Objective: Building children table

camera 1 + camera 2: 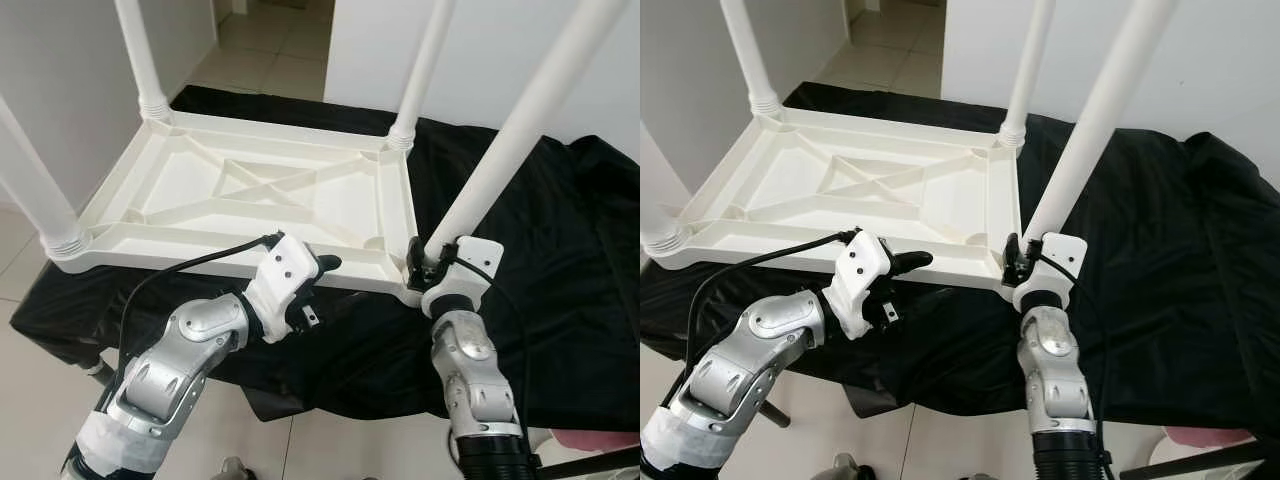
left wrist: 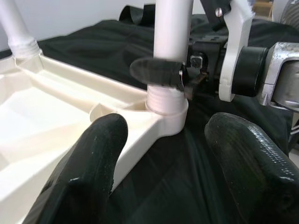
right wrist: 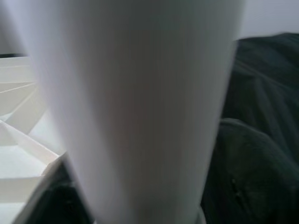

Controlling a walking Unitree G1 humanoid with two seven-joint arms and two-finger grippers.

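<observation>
All four legs are looking seated in the upturned tabletop [image 1: 250, 190], the last leg [image 1: 500, 150] being clamped by the right gripper [image 1: 428, 262] while the left gripper [image 1: 318, 285] is being held wide open, so only flipping is likely remaining.

All four table legs [image 1: 520, 120] cut off by top or left edge, upper ends unseen. Near-right leg blurred in right wrist view. Black cloth [image 1: 560, 250] hides support beneath. Right gripper [image 1: 425, 262] fingers partly hidden behind leg.

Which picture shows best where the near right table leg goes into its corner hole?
The left wrist view: the leg meets its corner socket sharply, with the right pincer around it. The eye views show that joint small and partly hidden. The right wrist view gives a blurred white leg.
</observation>
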